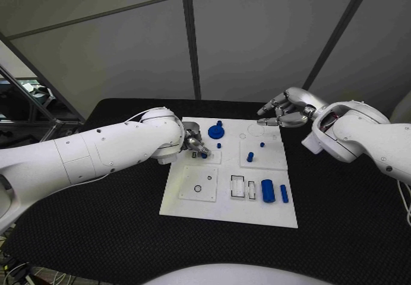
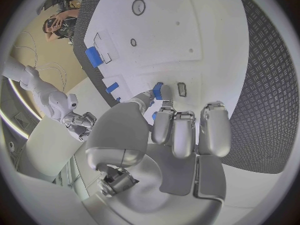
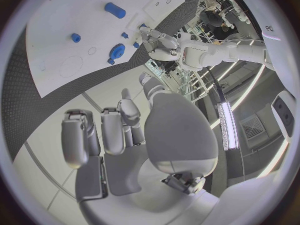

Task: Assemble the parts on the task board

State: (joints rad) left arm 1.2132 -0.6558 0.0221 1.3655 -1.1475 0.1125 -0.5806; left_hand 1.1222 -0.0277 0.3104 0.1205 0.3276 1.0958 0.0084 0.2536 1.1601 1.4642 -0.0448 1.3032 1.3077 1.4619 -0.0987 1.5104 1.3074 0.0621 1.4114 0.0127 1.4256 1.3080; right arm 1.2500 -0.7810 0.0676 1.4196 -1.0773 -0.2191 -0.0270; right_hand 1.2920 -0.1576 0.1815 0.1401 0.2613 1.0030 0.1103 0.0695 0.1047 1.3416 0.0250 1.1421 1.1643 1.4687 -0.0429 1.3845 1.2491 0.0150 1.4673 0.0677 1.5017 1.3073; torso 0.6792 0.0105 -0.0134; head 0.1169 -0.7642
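The left hand (image 1: pixel 195 145) is down over the upper-left part of the task board (image 1: pixel 224 205), its fingers curled in close above a small square plate there; the left wrist view shows a small blue piece (image 2: pixel 157 90) at the tips of the thumb and a finger, so it appears to be pinching that part, though the grip itself is partly hidden. In that view a small dark rectangular slot (image 2: pixel 182 89) lies just beside the held piece — the piece is, by my judgement, already in its place on the plate, so the coming move is to let go and draw away, and the left hand is plainly the nearer one. The piece looks short, with its long axis roughly upright along the fingers; I cannot tell its exact tilt. The right hand (image 1: pixel 287 111) hangs above the board's far right corner, off the worktop (image 1: pixel 103 237), fingers loosely curled with nothing in them. Elsewhere on the board, a blue gear (image 1: pixel 216 132) stands near the left hand, a small blue peg (image 1: pixel 250 157) stands upright in the middle, and a thick blue cylinder (image 1: pixel 268 190) and a thinner blue bar (image 1: pixel 284 193) lie side by side at the near right, their long axes running toward the robot.
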